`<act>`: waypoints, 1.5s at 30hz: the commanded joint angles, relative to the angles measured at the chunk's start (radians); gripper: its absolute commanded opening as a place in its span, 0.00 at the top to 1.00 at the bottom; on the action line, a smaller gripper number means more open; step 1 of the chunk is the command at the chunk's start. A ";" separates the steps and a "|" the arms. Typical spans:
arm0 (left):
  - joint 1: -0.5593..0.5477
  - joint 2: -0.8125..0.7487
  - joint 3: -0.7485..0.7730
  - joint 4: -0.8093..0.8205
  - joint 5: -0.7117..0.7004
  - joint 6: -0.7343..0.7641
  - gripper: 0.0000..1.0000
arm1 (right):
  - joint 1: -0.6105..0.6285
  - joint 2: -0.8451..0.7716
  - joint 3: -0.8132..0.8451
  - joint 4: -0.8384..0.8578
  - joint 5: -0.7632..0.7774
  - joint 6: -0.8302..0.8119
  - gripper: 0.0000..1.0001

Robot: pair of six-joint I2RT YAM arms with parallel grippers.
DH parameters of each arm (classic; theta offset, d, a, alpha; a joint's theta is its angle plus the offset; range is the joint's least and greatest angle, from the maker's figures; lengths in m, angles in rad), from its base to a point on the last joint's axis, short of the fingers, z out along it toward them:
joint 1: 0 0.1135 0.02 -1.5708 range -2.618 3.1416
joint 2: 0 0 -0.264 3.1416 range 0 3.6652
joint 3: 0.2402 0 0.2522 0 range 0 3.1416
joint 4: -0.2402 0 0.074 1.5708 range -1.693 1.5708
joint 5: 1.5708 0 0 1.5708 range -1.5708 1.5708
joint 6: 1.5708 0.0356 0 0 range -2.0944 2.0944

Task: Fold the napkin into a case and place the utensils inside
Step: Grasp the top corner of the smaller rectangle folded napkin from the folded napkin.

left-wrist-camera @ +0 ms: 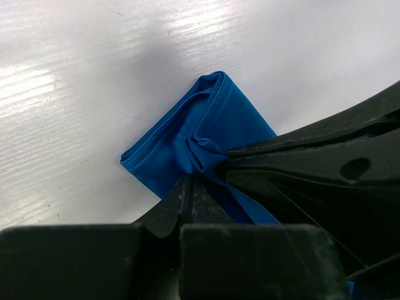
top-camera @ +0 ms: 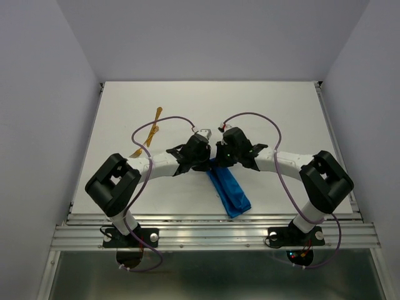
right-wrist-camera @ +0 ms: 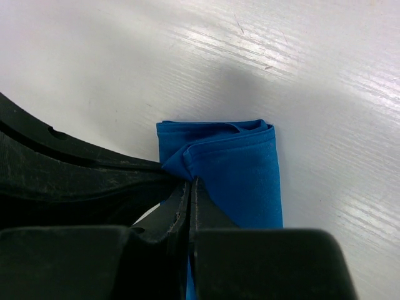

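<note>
Left tool (left-wrist-camera: 187, 184) and my right tool (right-wrist-camera: 189, 186) are each clamped on the far end of the folded napkin (top-camera: 230, 190), which lies by the near edge of the worktop (top-camera: 281, 112); the utensils (top-camera: 150, 132) lie toward its left edge.

The napkin (top-camera: 230, 192) lies on the counter (top-camera: 281, 112), running from the middle toward the near edge and slanting right. The left claw (left-wrist-camera: 190, 178) and the right claw (right-wrist-camera: 189, 181) meet side by side at its far end, each pinching the cloth. The utensils (top-camera: 150, 132) lie well apart, behind and to the left.
</note>
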 commanded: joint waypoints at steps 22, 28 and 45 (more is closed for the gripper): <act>0.024 -0.021 -0.010 0.108 0.117 -0.068 1.00 | 0.007 0.085 0.013 -0.081 -0.033 -0.119 0.99; 0.024 -0.018 -0.009 0.119 0.143 -0.064 1.00 | 0.007 0.119 0.042 -0.100 0.025 -0.085 0.99; 0.024 0.015 -0.021 0.133 0.174 -0.041 1.00 | 0.007 -0.004 -0.058 0.273 0.047 0.139 0.99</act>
